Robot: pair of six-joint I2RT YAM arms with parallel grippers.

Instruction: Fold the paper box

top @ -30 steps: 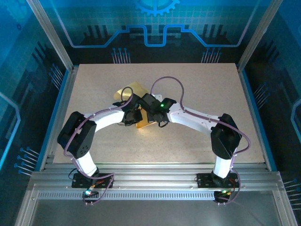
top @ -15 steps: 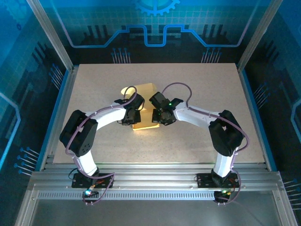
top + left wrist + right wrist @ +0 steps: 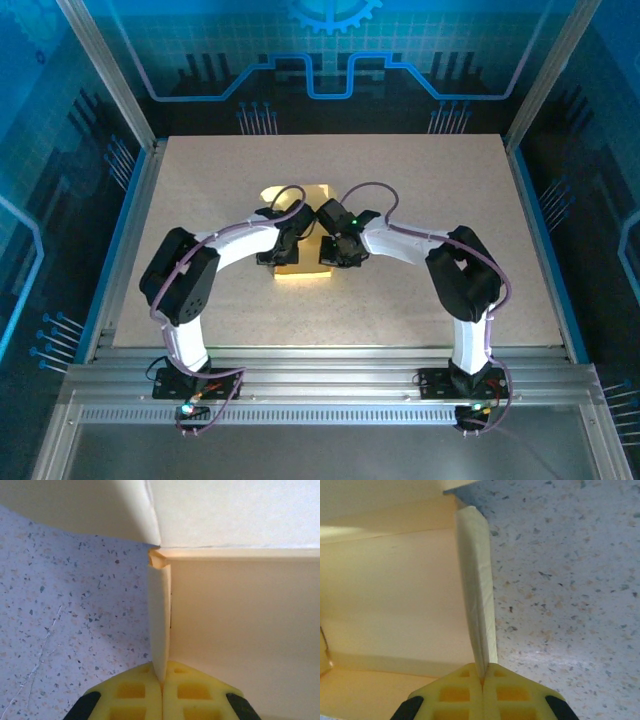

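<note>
The box (image 3: 303,272) sat near the middle of the table (image 3: 430,190), between the two grippers. From above it was a pale yellow shape, largely covered by the wrists. A flap (image 3: 312,193) of it showed just beyond them, toward the far side. The left gripper (image 3: 290,243) was at the box's left side and the right gripper (image 3: 335,247) at its right side, both arms curving inward to meet there.

In the left wrist view, the left gripper (image 3: 161,679) was clamped on a thin upright wall (image 3: 160,620) of the box (image 3: 240,630), with its yellow fingers (image 3: 131,692) pressed together on the card edge. The speckled table (image 3: 70,620) lay left of that wall and the box's pale inside to its right. Another panel stood across the top of the view.

In the right wrist view, the right gripper (image 3: 483,672) was likewise clamped on a thin wall (image 3: 477,590) of the box (image 3: 395,590). The box's inside lay to the left of it and bare table (image 3: 570,580) to the right.
</note>
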